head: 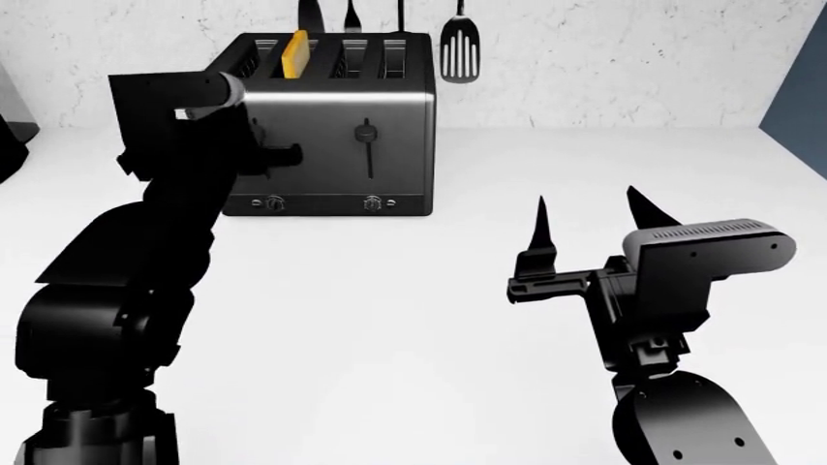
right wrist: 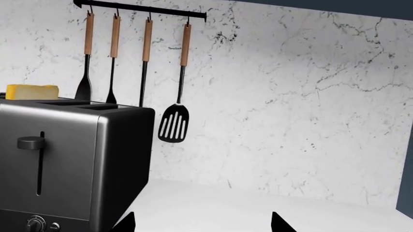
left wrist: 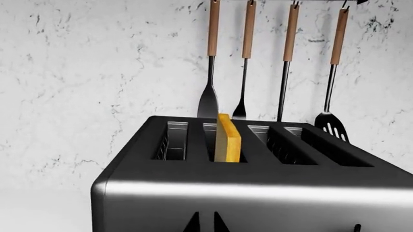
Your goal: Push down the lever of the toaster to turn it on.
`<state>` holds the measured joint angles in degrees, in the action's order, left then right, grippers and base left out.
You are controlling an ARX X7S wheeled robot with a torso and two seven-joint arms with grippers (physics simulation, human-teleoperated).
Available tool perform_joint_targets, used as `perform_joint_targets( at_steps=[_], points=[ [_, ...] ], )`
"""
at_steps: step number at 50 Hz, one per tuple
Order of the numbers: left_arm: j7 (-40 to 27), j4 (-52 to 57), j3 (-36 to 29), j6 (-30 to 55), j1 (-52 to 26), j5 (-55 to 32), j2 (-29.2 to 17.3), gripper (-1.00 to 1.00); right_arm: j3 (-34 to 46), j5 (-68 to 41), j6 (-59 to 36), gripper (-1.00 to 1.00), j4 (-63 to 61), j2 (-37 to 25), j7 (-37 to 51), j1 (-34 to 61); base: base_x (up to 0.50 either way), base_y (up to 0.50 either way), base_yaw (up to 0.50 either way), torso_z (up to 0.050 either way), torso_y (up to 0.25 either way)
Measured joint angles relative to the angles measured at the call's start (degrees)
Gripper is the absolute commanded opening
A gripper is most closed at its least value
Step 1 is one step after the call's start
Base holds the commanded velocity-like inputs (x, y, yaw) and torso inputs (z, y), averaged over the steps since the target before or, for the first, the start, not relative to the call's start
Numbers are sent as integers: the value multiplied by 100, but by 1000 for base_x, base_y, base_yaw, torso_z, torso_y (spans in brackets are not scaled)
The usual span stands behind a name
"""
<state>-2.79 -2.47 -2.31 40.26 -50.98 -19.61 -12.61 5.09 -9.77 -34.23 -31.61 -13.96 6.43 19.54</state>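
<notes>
The brushed-steel toaster (head: 387, 116) stands at the back of the white counter with a yellow bread slice (head: 294, 53) in one slot. Its right lever (head: 367, 131) sits near the top of its slot, above two small knobs (head: 372, 202). My left gripper (head: 287, 153) is against the toaster's front at the left lever's place and hides that lever. In the left wrist view its fingertips (left wrist: 193, 223) stand close together, shut, over the steel face (left wrist: 258, 208). My right gripper (head: 588, 218) is open and empty, well right of the toaster. The right wrist view shows one lever (right wrist: 30, 142).
Wood-handled utensils hang on a rail (right wrist: 142, 9) behind the toaster, among them a slotted spatula (right wrist: 174, 123). A marble wall (right wrist: 290, 96) backs the counter. A dark appliance edge (head: 8, 136) shows far left and a blue wall (head: 801, 77) far right.
</notes>
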Motion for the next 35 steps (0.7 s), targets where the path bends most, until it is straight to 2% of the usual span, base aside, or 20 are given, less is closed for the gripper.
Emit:
perform_joint_targets(
  at_steps=[14, 35],
  points=[
    [111, -1064, -270, -469, -479, 241, 80, -100, -19, -41, 40, 100, -5, -36, 50, -50, 0, 0, 0, 0, 0],
    [189, -1531, -424, -805, -305, 294, 65, -100, -11, -99, 90, 100, 14, -81, 109, -89, 0, 0, 0, 0, 0]
  ],
)
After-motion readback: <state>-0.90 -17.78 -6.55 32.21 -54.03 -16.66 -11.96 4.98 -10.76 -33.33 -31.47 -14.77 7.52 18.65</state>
